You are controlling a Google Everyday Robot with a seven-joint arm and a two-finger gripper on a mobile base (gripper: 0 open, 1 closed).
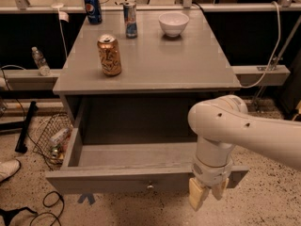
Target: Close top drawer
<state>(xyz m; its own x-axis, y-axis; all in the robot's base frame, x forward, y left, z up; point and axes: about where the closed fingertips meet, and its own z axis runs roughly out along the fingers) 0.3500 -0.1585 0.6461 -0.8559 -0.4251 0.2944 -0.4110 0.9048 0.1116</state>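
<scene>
The wide grey wooden top drawer (117,182) stands pulled fully out from under the grey tabletop (188,65), its plain flat front lying toward 6 o'clock in the camera view, with 1 small round metal knob (149,186) at its centre and the inside apparently bare. The cream two-finger gripper (208,195) hangs from the bulky white arm (244,131) at about 5 o'clock, just outside the drawer front and at 3 o'clock of the knob. Its fingers are about half open, still drawing together, and hold nothing. Whether they touch the front cannot be told, since they overlap its lower edge. The step in hand looks like the approach to the push, with the closing itself not yet begun. The next move calls for setting the fingers flat against the front and driving toward 12 o'clock. Contact this far from the centre could skew the drawer on its runners, so shifting toward the knob would help. A brown-orange drink can (109,55) and a white bowl (173,23) stand on top, so a gentle finish seems wise.
</scene>
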